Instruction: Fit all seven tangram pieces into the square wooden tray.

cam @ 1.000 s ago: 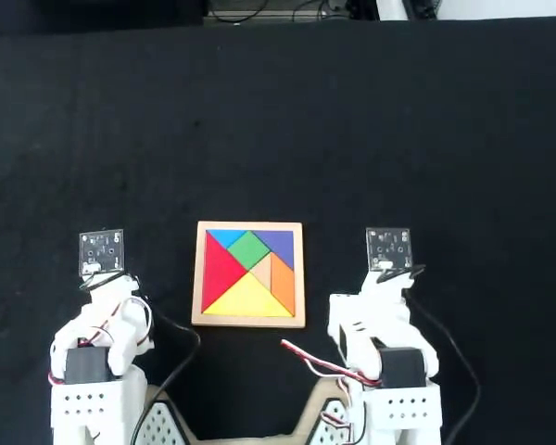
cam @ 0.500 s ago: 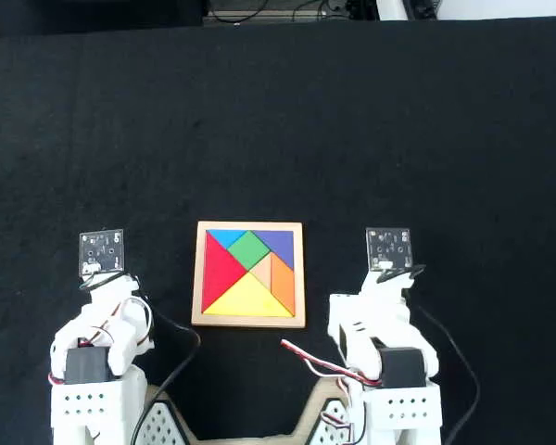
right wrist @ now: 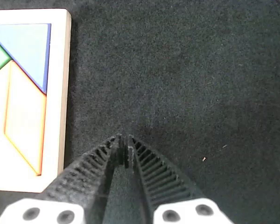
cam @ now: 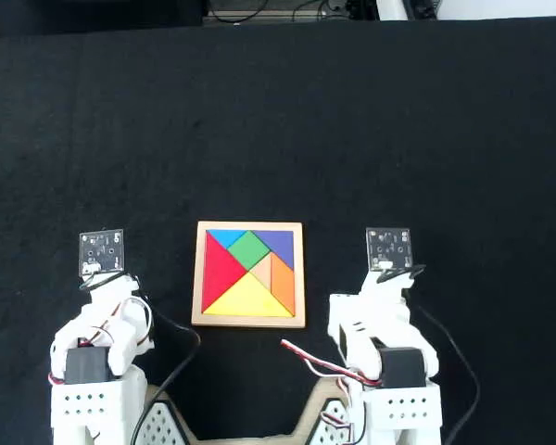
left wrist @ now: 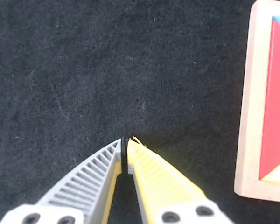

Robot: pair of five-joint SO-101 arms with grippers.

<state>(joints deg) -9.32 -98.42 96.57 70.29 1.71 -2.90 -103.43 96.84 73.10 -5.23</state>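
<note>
The tray [cam: 250,225] is seen flat on the black worktop [cam: 398,139], set between the two arms at the near side. All seven pieces are seated inside it and the square is filled. A red triangle [cam: 221,273] is laid along the left side and a yellow triangle [cam: 248,298] along the near side. A green square [cam: 250,249] is placed at the far centre, with a light blue triangle [cam: 225,236] in the far left corner and a blue piece [cam: 280,244] in the far right corner. An orange piece [cam: 283,283] is set on the right, and a small pale triangle [cam: 259,276] in the middle.

The left arm [cam: 102,324] is folded back beside the tray, apart from it, and the right arm [cam: 382,324] is folded back on the other side. The left fingers [left wrist: 154,175] are clenched tip to tip on nothing, over bare cloth near the tray's rim. The right fingers [right wrist: 154,175] are pressed together and empty too, over cloth near the opposite rim.
</note>
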